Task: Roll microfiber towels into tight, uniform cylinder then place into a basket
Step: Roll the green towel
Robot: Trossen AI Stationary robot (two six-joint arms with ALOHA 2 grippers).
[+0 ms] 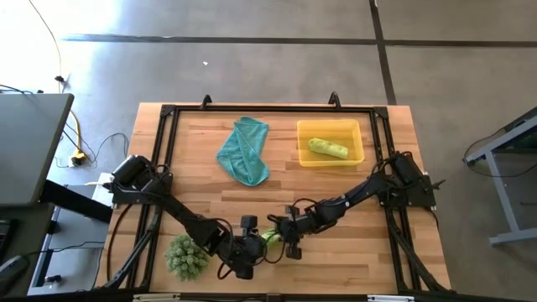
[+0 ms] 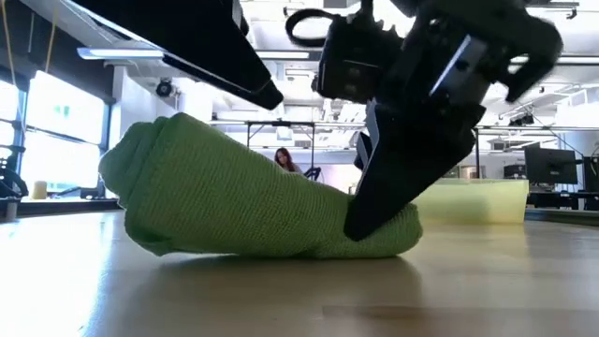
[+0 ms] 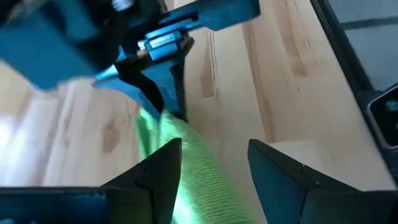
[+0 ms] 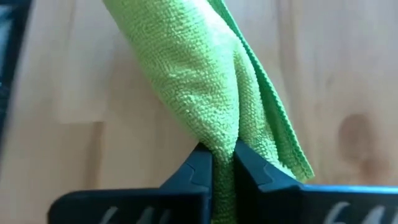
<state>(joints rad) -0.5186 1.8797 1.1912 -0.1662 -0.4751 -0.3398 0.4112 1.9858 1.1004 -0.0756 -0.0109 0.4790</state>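
Right gripper (image 4: 222, 163) fingers pinch one end of the rolled lime-green towel (image 2: 253, 197) on the near bench (image 1: 336, 180); left gripper (image 3: 214, 165) fingers stand part open (above the roll).

Grey concrete floor (image 1: 252, 75) around the wooden table (image 1: 277, 180); bright windows (image 2: 42, 131) behind.

From table height I see a rolled lime-green towel (image 2: 253, 201) lying on the wooden tabletop (image 2: 299, 290), the right gripper (image 2: 379, 220) pinching its end. The yellow basket (image 2: 477, 201) sits behind; a person (image 2: 284, 159) beyond.
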